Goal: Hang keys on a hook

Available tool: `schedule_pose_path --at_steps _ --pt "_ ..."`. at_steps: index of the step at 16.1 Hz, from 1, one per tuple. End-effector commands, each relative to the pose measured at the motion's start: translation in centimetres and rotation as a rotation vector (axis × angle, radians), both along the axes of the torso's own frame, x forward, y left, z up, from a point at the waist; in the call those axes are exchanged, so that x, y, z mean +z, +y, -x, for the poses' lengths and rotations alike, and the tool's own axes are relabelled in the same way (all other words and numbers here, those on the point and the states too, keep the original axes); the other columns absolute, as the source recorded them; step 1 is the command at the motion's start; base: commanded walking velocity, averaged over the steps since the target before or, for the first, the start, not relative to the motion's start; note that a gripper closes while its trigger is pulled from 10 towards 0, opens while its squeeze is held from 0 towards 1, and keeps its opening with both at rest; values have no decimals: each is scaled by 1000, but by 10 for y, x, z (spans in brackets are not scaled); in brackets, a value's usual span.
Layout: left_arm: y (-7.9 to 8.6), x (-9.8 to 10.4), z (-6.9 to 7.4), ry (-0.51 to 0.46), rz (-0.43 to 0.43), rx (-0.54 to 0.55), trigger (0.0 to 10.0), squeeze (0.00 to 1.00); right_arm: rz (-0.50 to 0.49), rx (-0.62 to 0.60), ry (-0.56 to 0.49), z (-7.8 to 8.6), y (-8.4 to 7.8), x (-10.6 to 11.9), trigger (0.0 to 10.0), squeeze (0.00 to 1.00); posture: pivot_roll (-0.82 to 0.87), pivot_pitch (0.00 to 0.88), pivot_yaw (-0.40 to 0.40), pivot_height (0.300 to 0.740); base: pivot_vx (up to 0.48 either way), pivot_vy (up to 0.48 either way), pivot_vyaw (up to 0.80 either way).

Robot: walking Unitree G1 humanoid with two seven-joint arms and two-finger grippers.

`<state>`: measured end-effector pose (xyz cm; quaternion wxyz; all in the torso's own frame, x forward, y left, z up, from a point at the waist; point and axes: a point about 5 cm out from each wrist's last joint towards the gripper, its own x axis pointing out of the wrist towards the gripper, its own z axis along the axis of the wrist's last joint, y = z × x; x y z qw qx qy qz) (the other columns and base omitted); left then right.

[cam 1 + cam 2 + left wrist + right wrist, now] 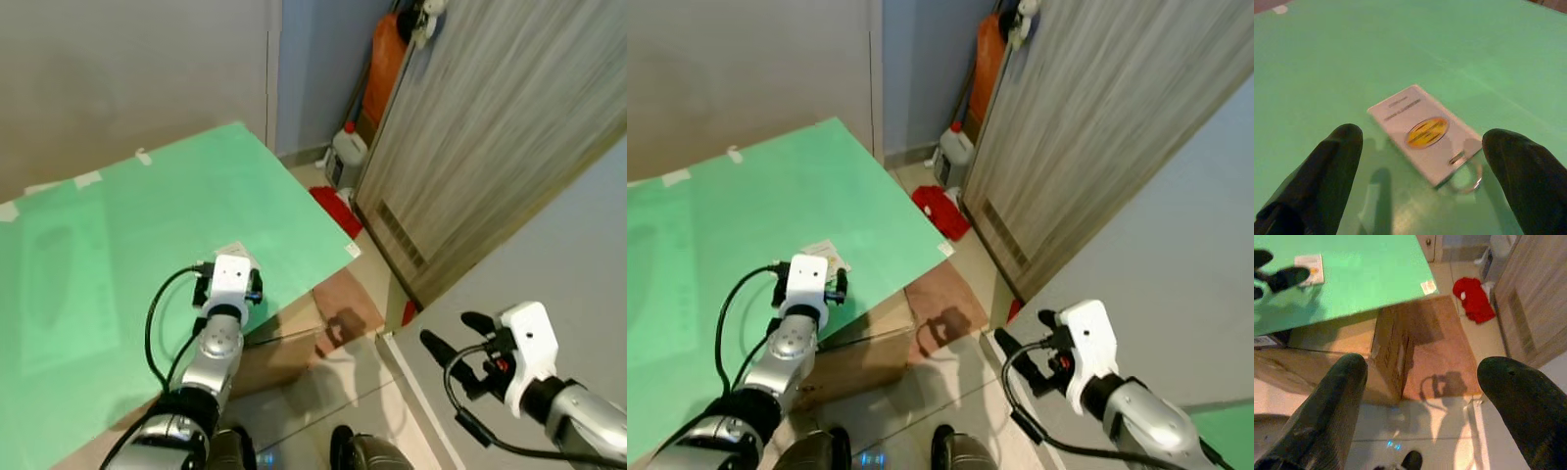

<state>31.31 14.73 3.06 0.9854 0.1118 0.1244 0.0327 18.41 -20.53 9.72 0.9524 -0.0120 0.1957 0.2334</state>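
Left gripper (1420, 161) hovers low over the green table (118, 225), fingers spread wide with nothing between them. The key tag (1422, 132), a white card with a yellow oval label, lies flat on the table at centre of the left wrist view, its metal ring (1466, 176) at the lower right end. In the left eye view the tag peeks out just above the left wrist camera housing, lower centre of the frame, not far from the table's near edge.

Right gripper (460, 357) sits at lower right of the left eye view, off the table above the floor, fingers apart and empty. Below it, in the right wrist view: a cardboard box (1386, 357) under the table and a red cloth (1476, 296) on the floor at upper right.

Risks as I read them:
- Tag is thin and flat on a smooth top. Fingers closing on it will likely skid over or push it instead of getting under an edge.
- Any push toward the near edge could send it off onto the box or floor.
- Pinching the card alone leaves the ring dangling at an unknown angle, which makes hooking harder later.
- Left wrist view is soft, so ring position is approximate.
- I can't make out a hook for certain.
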Motion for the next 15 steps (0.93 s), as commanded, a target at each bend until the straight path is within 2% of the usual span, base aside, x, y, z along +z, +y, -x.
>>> schedule_pose_path --at_steps 1,5,8,11,15 --pt "-4 -5 2 19 24 -18 10000 0 16 -18 11 6 -5 4 10000 0 -260 225 -106 740 0 0 0" --pt "-5 -7 0 61 18 -45 10000 0 14 -31 33 13 -2 3 10000 0 -268 230 -96 740 0 0 0" --pt "-1 -15 3 123 2 -38 10000 0 7 -43 47 16 0 2 10000 0 -268 235 -83 740 0 0 0" --pt "3 -19 5 150 -9 -30 10000 0 3 -50 60 19 2 1 10000 0 -267 232 -80 740 0 0 0" --pt "5 -15 1 147 -12 -47 10000 0 4 -53 63 19 2 1 10000 0 -269 230 -78 740 0 0 0"
